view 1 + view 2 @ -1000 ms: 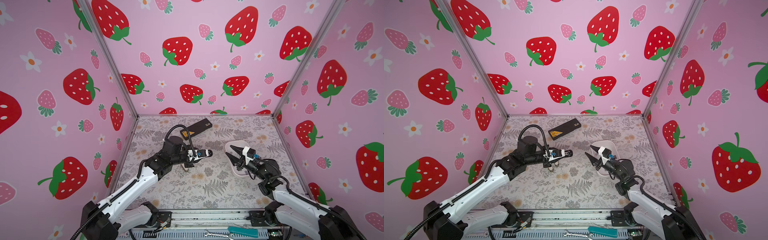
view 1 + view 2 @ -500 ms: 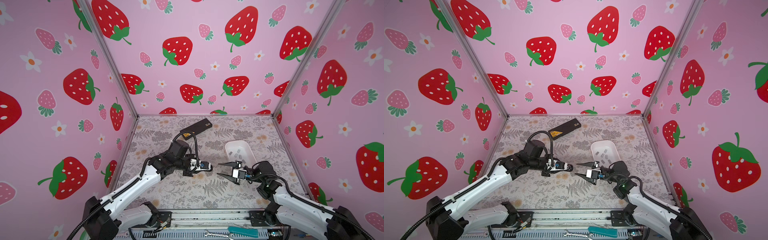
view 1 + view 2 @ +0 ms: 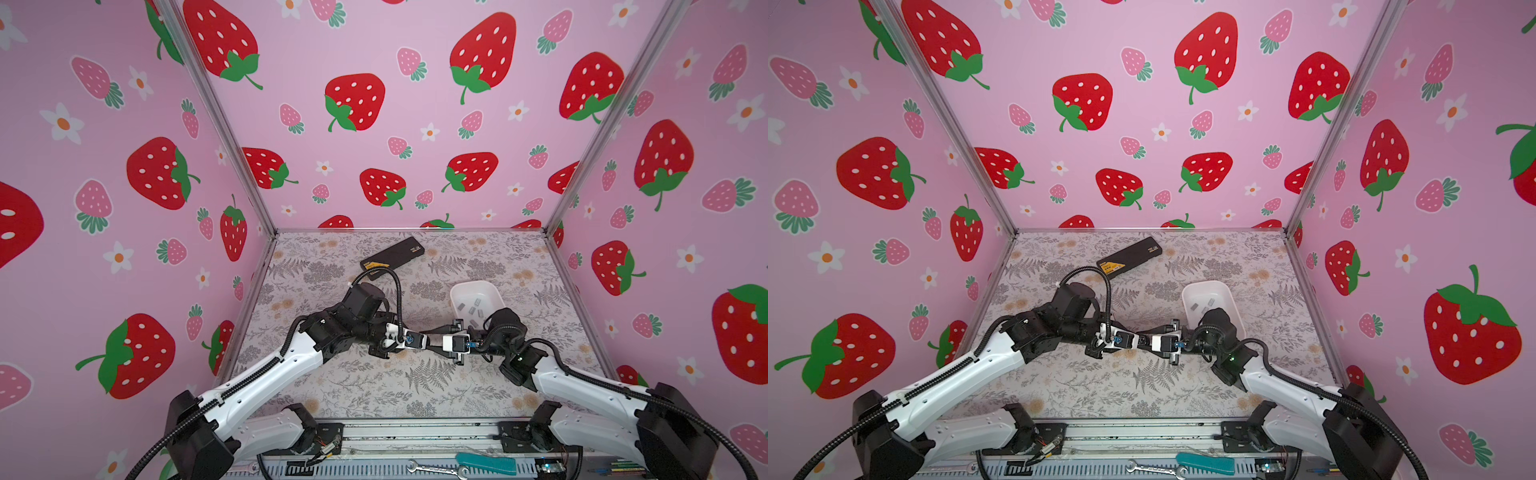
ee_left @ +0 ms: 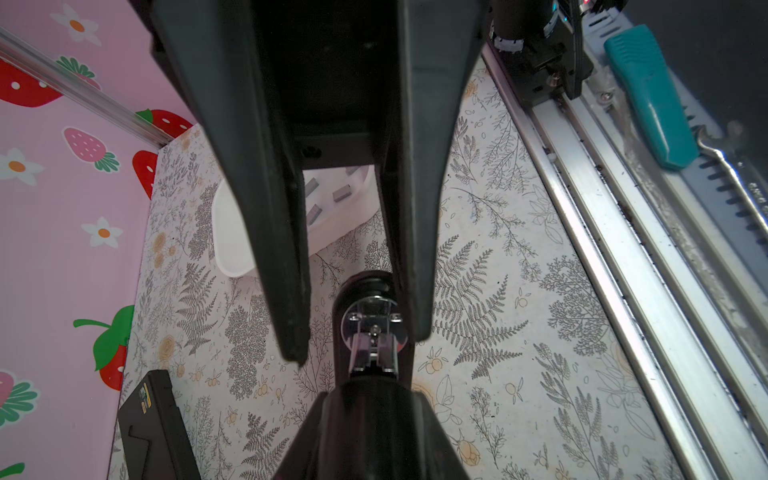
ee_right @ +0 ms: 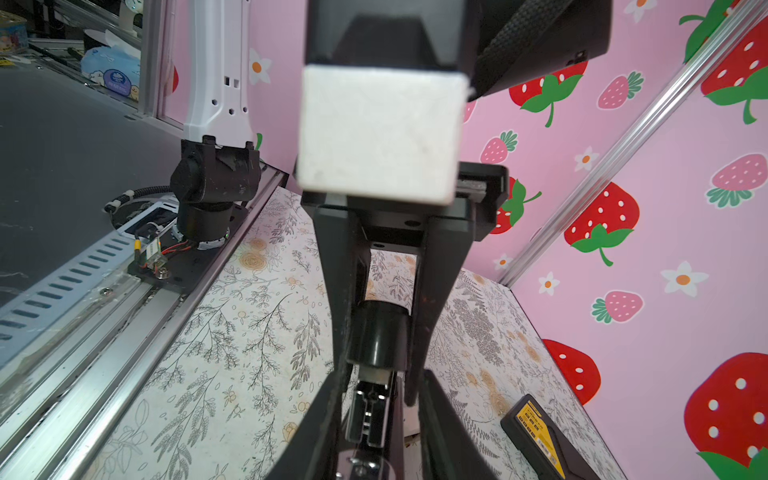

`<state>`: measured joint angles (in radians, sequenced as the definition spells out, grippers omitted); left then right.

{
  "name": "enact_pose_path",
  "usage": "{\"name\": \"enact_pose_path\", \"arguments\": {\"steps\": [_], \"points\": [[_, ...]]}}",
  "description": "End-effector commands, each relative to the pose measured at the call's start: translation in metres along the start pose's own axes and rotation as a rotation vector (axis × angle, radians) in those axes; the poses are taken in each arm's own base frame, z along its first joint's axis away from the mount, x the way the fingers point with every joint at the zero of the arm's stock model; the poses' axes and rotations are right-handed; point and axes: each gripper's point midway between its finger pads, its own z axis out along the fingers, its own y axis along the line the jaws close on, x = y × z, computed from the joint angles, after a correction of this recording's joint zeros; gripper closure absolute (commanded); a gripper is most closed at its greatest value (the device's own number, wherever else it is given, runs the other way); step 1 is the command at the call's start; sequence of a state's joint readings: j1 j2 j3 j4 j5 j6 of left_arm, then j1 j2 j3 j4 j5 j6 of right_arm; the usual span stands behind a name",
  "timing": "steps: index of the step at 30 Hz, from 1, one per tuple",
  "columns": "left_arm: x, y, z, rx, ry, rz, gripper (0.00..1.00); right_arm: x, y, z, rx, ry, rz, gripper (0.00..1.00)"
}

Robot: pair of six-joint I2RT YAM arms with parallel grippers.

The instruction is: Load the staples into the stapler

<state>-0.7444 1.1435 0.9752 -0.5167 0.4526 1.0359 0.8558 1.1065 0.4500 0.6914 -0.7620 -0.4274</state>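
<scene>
Staples [image 4: 343,192] lie loose in your white tray [image 3: 487,292], right of centre: small flat grey strips, several, apart from one another. A second ago your right gripper [image 5: 378,386] hung over that tray with jaws wide; it has since swung to mid-table, nose to nose with the left gripper [image 4: 356,343]. Between them is the stapler [image 5: 376,332], small and black with a bare metal channel. You have the right jaws still open around its round black end; the left jaws, narrowly parted, hold the other end.
</scene>
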Motion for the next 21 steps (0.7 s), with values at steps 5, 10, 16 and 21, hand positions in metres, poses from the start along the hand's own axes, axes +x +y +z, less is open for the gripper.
{"name": "enact_pose_path", "arguments": {"steps": [5,10,16,21], "points": [[-0.034,0.022,-0.02,-0.075,-0.094,0.077,1.0,0.014,-0.005,0.01,0.006,0.066,-0.035,0.67],[-0.045,0.021,-0.03,-0.084,-0.13,0.092,1.0,0.031,-0.007,0.014,0.016,0.128,-0.03,0.7],[-0.054,0.018,-0.043,-0.113,-0.174,0.117,1.0,0.045,-0.008,0.018,0.011,0.169,-0.021,0.71],[-0.057,0.016,-0.048,-0.129,-0.188,0.119,1.0,0.048,-0.009,0.02,0.006,0.177,-0.014,0.7]]}}
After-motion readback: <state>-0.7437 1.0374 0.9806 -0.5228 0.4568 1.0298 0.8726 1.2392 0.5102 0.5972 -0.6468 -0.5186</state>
